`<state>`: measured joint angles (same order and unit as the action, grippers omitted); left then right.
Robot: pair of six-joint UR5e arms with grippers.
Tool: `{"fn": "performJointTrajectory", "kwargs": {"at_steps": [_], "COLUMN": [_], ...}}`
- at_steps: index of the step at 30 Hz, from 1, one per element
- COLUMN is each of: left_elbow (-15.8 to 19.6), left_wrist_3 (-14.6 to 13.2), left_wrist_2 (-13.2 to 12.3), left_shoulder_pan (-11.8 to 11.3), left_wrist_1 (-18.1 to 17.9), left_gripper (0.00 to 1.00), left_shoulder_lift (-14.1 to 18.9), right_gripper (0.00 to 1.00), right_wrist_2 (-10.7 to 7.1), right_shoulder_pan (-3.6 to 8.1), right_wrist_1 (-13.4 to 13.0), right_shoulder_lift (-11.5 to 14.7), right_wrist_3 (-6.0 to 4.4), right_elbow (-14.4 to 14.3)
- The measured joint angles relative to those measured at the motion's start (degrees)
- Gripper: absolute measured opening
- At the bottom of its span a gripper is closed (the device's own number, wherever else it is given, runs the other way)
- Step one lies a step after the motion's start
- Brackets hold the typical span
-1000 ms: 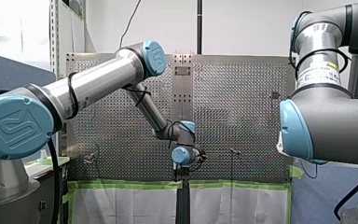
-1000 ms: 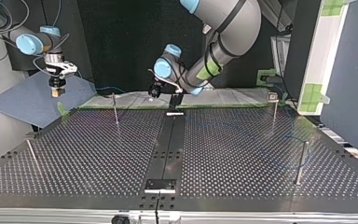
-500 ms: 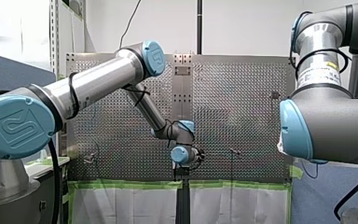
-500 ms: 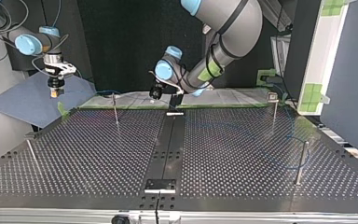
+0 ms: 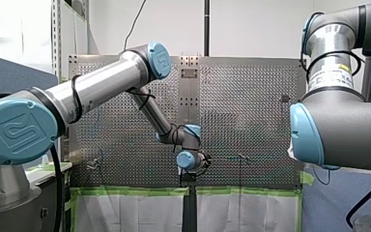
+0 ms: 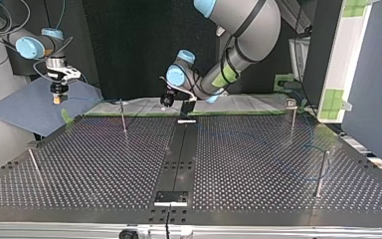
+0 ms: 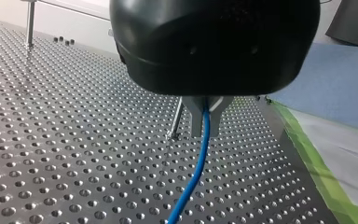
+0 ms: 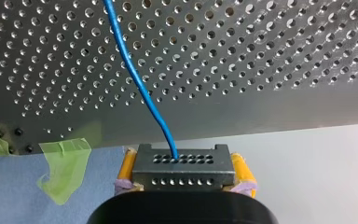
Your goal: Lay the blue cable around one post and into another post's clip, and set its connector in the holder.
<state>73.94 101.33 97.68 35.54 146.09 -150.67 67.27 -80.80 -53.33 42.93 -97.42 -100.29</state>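
1. Perforated counter (image 6: 104, 164) spreads wide under both arms, and its rows of holes are the first hazard. Slack blue cable (image 7: 193, 177) dragged across them could catch on an edge and jerk in my grip.
2. That cable runs from my left claw (image 7: 205, 122), whose metal fingers (image 7: 195, 116) are pressed together on it low over the counter. It ends at my right claw (image 8: 182, 164), out past the counter's edge. If the arms draw too far apart, I judge the line goes taut and slips through the left pinch.
3. A thin post (image 7: 176, 122) stands just beside my left claw. Swing too tightly and the fingers could knock it. Swing too loosely and the cable may ride over the top instead of around.
4. At the top view's right a faint blue loop seems to lie near another post (image 6: 321, 173), though it is too dim to be sure. A hard tug could lift it off.
5. The grey connector (image 8: 182, 176) is clamped between my right claw's yellow pads (image 8: 127, 167), with the cable leaving its face. I cannot pick out the holder for certain. Twist in the cable could cock the connector in the pads, so it would arrive misaligned.
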Motion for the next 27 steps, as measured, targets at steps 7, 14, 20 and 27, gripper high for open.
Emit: {"fn": "performJointTrajectory", "kwargs": {"at_steps": [7, 14, 20, 27], "left_elbow": [0.00, 0.03, 0.05, -0.16], "left_wrist_3": [0.01, -0.14, -0.08, 0.12], "left_wrist_2": [-0.02, 0.01, -0.52, -1.04], "left_shoulder_pan": [-0.19, -0.17, 0.57, 0.55], "left_wrist_1": [0.01, 0.15, 0.21, 0.49], "left_gripper": [0.00, 0.00, 0.00, 0.00], "left_shoulder_lift": [0.00, -0.02, -0.12, -1.81], "right_gripper": [0.00, 0.00, 0.00, 0.00], "right_wrist_2": [0.46, 0.69, 0.72, 0.74], "right_shoulder_pan": [0.01, -0.01, -0.09, -0.15], "right_wrist_1": [0.09, 0.31, 0.38, 0.55], "right_shoulder_lift": [-0.07, -0.15, -0.23, -0.28], "right_wrist_3": [0.03, 0.34, 0.44, 0.60], "right_elbow": [0.02, 0.04, 0.05, 0.04]}}
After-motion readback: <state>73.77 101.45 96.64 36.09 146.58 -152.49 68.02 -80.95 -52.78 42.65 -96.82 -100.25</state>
